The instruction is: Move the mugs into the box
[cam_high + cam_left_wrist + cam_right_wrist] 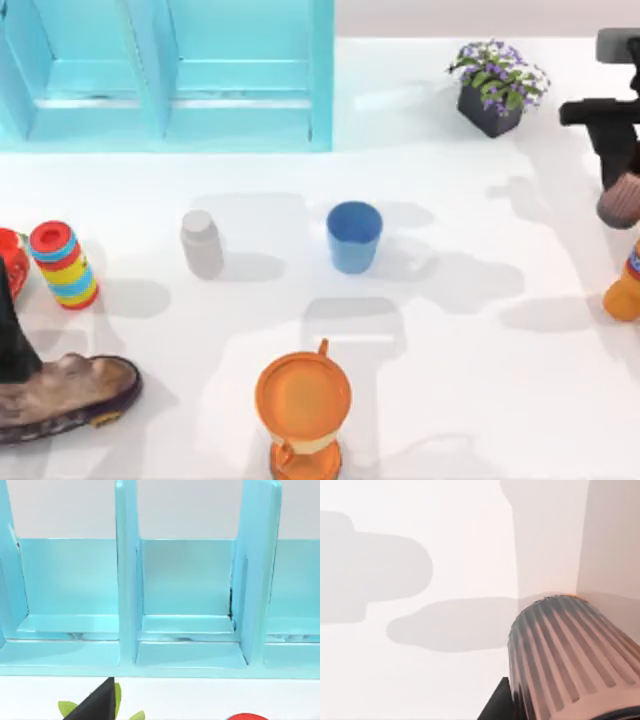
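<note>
The plain blue mug (pixel 354 236) stands upright mid-table, with neither gripper near it. At the table's right edge my right gripper (pixel 620 183) is shut on the brown ribbed mug (pixel 621 201), which fills the near corner of the right wrist view (pixel 565 655) beside a black finger (pixel 495 707). The turquoise box (pixel 165 105) with upright dividers sits at the back left, and its compartments (pixel 187 625) face the left wrist camera. My left arm (pixel 12 335) is parked at the left edge; one black fingertip (pixel 97 702) shows in its wrist view.
A white-grey bottle (pixel 202 243) stands left of the blue mug, an orange jug (pixel 303 405) at the front. A striped stacking toy (pixel 63 264) and a brown shoe (pixel 65 395) lie at the left. Flower pot (pixel 497 85) back right, orange bottle (pixel 625 285) at the right edge.
</note>
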### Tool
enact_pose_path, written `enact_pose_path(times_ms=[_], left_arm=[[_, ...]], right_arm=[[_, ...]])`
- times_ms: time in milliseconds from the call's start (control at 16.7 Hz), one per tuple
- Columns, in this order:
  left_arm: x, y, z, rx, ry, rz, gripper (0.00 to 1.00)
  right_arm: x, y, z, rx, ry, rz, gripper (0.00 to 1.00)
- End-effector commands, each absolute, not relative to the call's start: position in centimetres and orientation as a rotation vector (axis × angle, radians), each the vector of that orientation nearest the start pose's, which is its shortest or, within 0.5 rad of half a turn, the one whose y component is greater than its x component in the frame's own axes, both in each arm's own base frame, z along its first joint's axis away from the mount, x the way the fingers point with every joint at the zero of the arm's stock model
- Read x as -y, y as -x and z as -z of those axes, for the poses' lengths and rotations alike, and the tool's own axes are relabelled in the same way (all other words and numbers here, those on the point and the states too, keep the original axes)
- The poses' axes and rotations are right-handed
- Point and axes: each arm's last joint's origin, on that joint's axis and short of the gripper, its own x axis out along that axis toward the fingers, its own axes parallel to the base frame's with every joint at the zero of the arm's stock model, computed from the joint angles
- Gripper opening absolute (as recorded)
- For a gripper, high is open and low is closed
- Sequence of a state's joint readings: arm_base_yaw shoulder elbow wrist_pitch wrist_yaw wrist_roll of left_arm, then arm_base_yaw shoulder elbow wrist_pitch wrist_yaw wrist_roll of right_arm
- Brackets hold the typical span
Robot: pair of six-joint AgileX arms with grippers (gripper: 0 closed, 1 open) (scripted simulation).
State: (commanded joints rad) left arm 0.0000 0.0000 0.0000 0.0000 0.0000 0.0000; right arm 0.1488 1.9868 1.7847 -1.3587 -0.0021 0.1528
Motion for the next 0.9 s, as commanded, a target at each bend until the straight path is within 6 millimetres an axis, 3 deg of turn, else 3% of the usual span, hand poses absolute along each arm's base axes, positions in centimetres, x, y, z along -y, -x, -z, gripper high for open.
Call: enact_pose_path(times_ms=[120,300,480,600,720,900], left_arm=[[0.1,-10.6,-16.0,0.000,0.000,0.000,1.00],[0.1,-10.6,-16.0,0.000,0.000,0.000,1.00],[0.1,-10.6,-16.0,0.000,0.000,0.000,1.00],[0.1,-10.6,-16.0,0.000,0.000,0.000,1.00],[0.1,-10.6,-16.0,0.000,0.000,0.000,1.00],[0.1,-10.6,-16.0,0.000,0.000,0.000,1.00]], right_arm=[[-6.6,-37.4,-27.0,-1.512,0.032,-0.062,0.00],[-6.4,-35.5,-31.6,-1.366,0.105,-0.171,0.00],[-5.0,-32.2,-37.5,-1.162,0.183,-0.238,0.00],[-3.4,-30.2,-40.1,-1.064,0.221,-0.227,0.00],[-1.3,-28.6,-41.4,-1.026,0.246,-0.176,0.00],[2.7,-27.2,-40.7,-1.081,0.251,-0.060,0.00]])
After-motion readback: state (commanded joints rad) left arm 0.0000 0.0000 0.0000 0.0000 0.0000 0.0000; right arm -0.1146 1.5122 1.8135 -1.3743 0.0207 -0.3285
